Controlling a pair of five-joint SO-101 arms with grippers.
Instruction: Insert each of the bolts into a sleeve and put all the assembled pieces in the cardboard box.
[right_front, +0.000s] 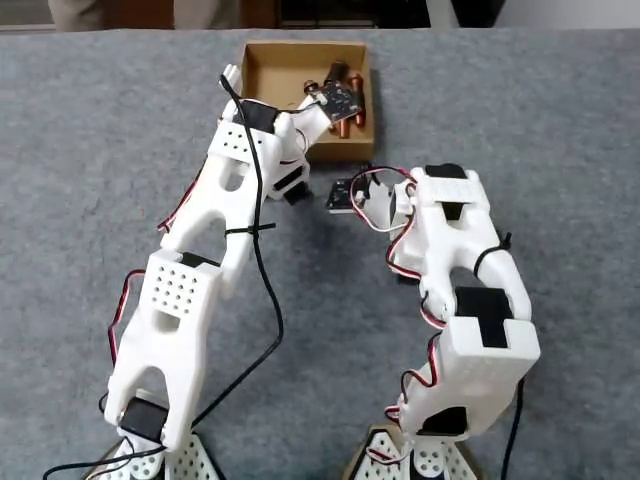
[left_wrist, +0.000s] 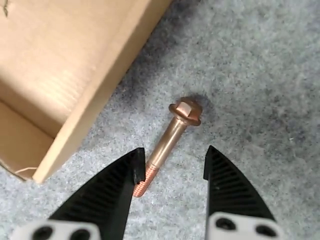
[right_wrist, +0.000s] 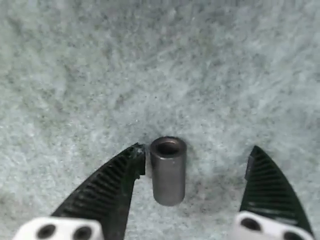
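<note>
The cardboard box (right_front: 258, 60) sits at 12 o'clock on the grey-covered table (right_front: 560, 150). A few copper-coloured pieces (right_front: 345, 124) lie inside it toward its 3 o'clock wall.

The left arm (right_front: 225, 190) stretches up to the box's 7 o'clock corner. From its wrist, the left gripper (left_wrist: 175, 151) is spread apart over a copper bolt (left_wrist: 172, 134). The bolt lies flat on the table just outside the box wall (left_wrist: 105, 85), and its threaded end is right beside one finger (left_wrist: 125, 180). Nothing is clamped.

The right arm (right_front: 470, 290) bends in toward the table's middle, and its wrist stops just off the box's 5 o'clock corner. The right gripper (right_wrist: 196, 152) is also wide apart around a dark metal sleeve (right_wrist: 168, 172) on the table. The sleeve's open bore faces the wrist camera. It sits close against one finger (right_wrist: 112, 185) and well apart from the other.
</note>
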